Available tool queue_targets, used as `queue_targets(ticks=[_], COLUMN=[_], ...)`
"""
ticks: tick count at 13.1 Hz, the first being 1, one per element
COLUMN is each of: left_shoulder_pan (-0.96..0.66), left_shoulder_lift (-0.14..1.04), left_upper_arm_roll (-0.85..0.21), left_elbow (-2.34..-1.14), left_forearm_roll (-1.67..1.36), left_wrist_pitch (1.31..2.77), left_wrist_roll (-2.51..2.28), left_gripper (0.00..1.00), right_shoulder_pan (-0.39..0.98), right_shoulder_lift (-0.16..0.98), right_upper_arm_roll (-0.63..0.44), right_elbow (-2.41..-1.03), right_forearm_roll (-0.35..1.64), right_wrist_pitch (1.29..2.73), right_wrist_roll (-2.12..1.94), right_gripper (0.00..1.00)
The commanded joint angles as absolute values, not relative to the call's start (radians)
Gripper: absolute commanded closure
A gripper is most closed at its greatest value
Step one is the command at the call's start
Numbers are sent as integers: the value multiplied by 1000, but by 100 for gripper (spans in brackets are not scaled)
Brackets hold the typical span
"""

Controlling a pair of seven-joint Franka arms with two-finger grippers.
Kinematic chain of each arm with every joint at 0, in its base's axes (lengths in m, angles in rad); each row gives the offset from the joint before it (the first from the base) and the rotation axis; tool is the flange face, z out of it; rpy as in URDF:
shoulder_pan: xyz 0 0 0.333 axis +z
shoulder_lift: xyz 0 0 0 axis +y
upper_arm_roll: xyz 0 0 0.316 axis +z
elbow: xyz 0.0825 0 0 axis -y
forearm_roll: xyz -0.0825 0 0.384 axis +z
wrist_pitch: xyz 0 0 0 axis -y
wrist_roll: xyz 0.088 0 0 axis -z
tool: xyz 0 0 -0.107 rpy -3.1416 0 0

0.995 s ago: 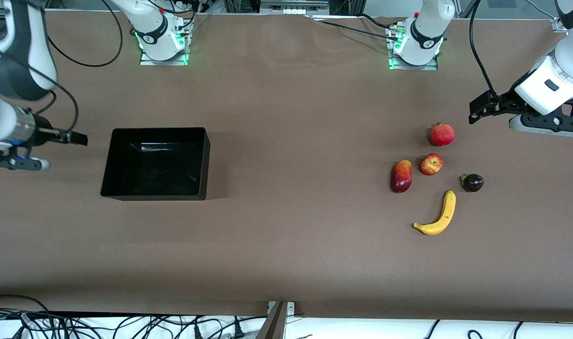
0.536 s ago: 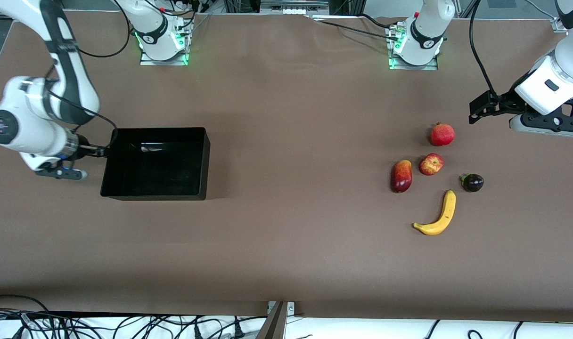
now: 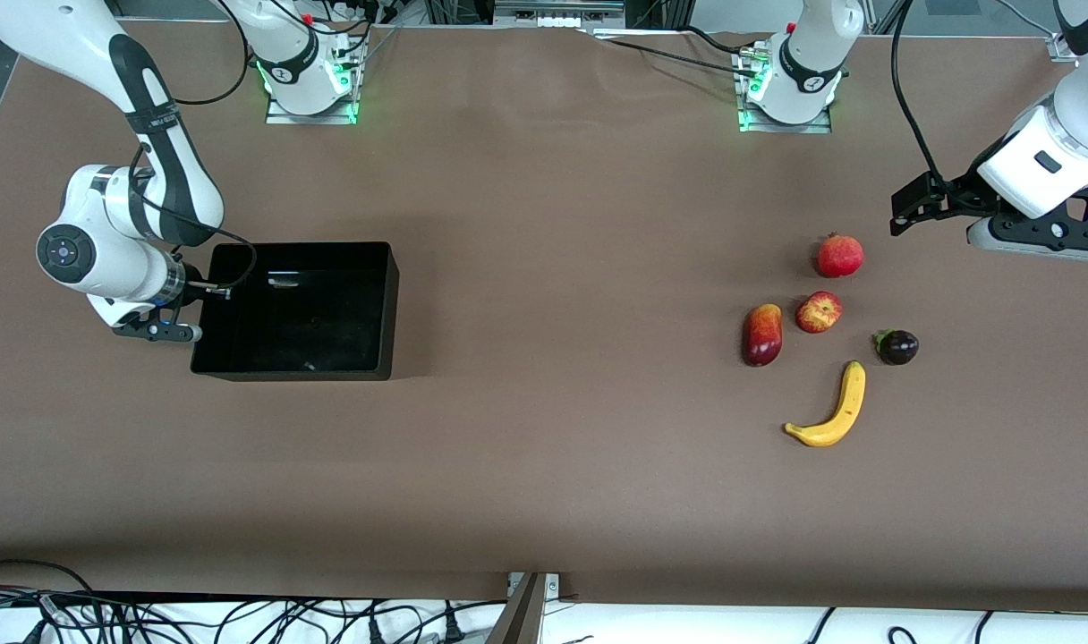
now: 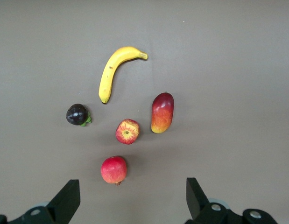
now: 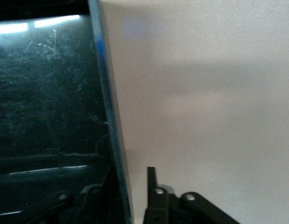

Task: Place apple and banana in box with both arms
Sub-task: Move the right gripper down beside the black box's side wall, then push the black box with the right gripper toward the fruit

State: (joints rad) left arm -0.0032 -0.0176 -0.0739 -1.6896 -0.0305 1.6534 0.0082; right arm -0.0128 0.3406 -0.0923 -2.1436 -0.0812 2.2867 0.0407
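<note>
the right gripper [image 3: 206, 300] sits low at the wall of the box [image 3: 382, 309] that faces the right arm's end of the tabletop [image 3: 544, 465]. in the right wrist view its two fingers [image 5: 153, 189] straddle that thin wall, one inside the box and one outside, with a narrow gap between them; whether they already press on the wall cannot be told from the pictures. the box is a glossy black open-top bin with nothing visible in it, and it lies toward the right arm's end, well apart from all the fruit. the left gripper [image 3: 906, 213] hangs in the air over bare tabletop near the left arm's end, its fingers [image 4: 67, 200] spread wide and holding nothing, with the fruit cluster in plain sight of its wrist camera. closest to it is a plain red round fruit [image 3: 839, 256]; nearer the front camera than that lies the apple [image 3: 818, 312], red with yellow patches, just beside a dark red and orange mango [image 3: 762, 334]. a small dark purple fruit [image 3: 897, 346] sits toward the left arm's end from the apple. the banana [image 3: 834, 407] is the nearest of the fruits to the front camera, its long axis running roughly toward and away from that camera, curving at the nearer tip toward the box. both task fruits lie far closer to the left arm, so it looks the natural one to pick them, while the right arm appears placed to handle the box.
</note>
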Motion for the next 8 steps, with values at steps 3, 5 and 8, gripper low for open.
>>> queue_targets(ticks=[3,5,8], left_shoulder_pan=[-5,-6,-6], left_shoulder_lift=[-5,-5,-5], left_upper_arm_roll=[-75,-77,-77], left_elbow=[-1663,-1663,-1663], left_forearm_roll=[-5,-5,-5], left_wrist_pitch=[1646,1644,1644], left_wrist_roll=[8,8,8], left_gripper=[0,0,0], right_shoulder_pan=[-15,23,187], right_shoulder_lift=[246,265,299], right_upper_arm_roll=[62,159,166], right_elbow=[-2007,-1839,-1726], right_forearm_roll=[-75,-22,86], right_wrist_pitch=[2029,1805,1747], right_wrist_roll=[125,281,423], right_gripper=[100,100,100])
